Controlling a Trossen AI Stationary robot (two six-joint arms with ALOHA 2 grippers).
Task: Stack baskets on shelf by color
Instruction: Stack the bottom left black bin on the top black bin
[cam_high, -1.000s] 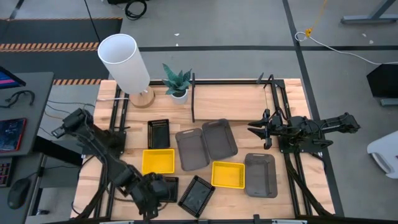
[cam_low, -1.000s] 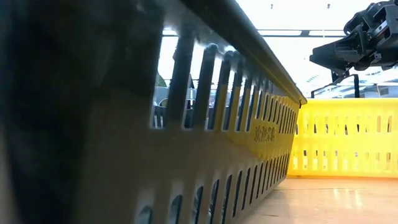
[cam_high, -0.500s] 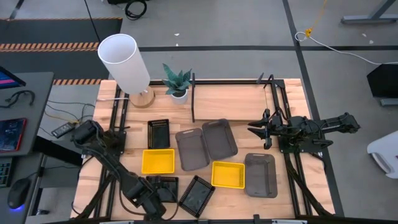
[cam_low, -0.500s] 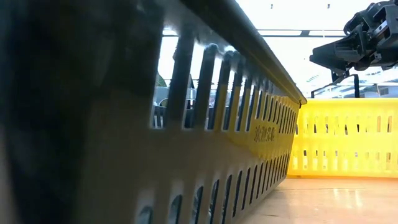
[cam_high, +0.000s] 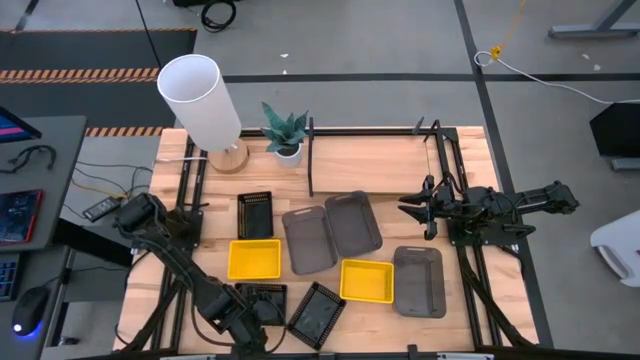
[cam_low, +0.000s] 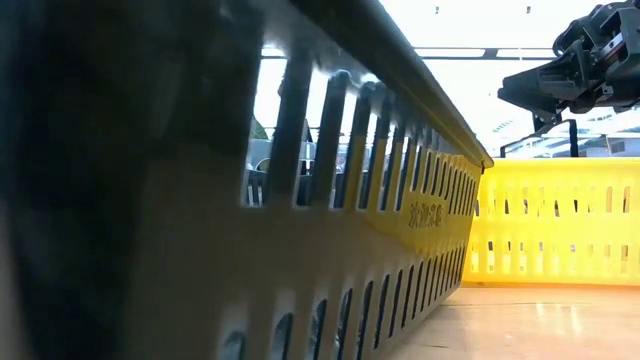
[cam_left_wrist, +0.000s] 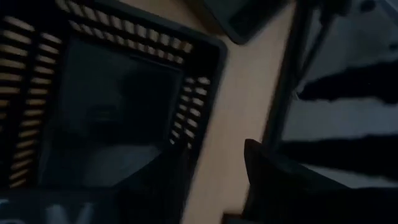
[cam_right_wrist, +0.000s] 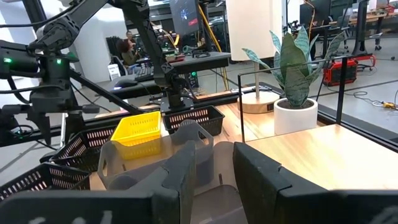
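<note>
Nothing is sitting on the shelf (cam_high: 375, 160) yet; all the baskets are lying scattered on the worktop (cam_high: 470, 310). The left claw (cam_high: 250, 315) is straddling the rim of a black basket (cam_high: 262, 296), fingers spread. The right claw (cam_high: 412, 207) is hovering released beside the shelf.

Left gripper (cam_high: 262, 312) low at the table's front edge, fingers apart, right gripper (cam_high: 410, 207) raised, fingers parted

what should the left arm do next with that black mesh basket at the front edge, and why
Probably lower the left tool a little further and close on the rim of the black mesh-sided plastic basket. It sits right over that basket's side wall, fingers apart, nothing held, and the wooden-board shelf holds no baskets.
</note>
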